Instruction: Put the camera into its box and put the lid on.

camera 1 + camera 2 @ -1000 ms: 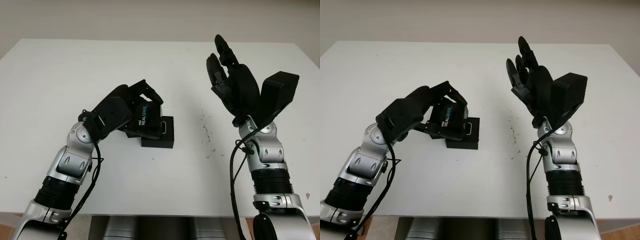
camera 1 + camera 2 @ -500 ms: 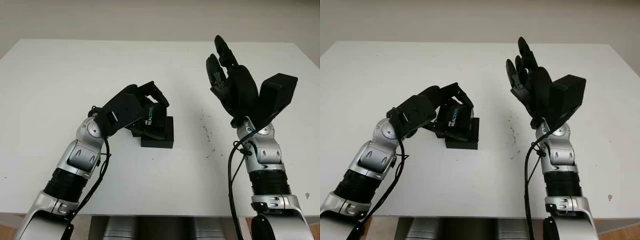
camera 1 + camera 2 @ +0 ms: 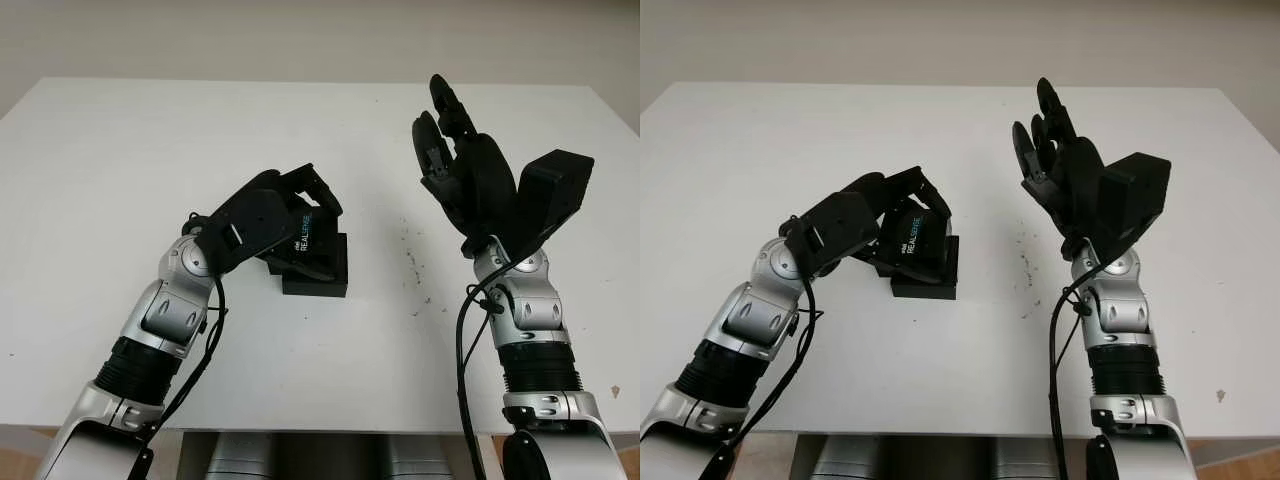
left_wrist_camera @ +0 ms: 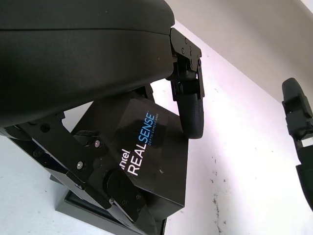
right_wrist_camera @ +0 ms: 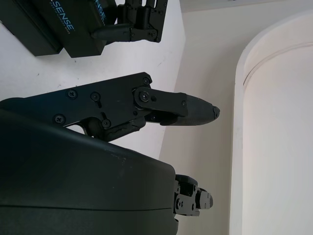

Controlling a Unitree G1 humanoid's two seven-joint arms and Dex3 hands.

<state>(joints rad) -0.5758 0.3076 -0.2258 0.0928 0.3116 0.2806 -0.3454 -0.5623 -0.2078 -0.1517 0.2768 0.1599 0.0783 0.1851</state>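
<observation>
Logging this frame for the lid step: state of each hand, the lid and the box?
Left hand: shut on the lid, over the box.
Lid: held tilted over the box, REALSENSE print up, not seated.
Box: on the table, partly covered by the lid; contents hidden.
Right hand: open, raised above the table, holds nothing.

Looked like a robotics lab or test bench setup: a plain white table (image 3: 120,140) against a bare off-white wall (image 3: 300,35), nothing homey around, just a black RealSense box lid (image 3: 300,235) and some small dark specks (image 3: 415,270) on the tabletop.
</observation>
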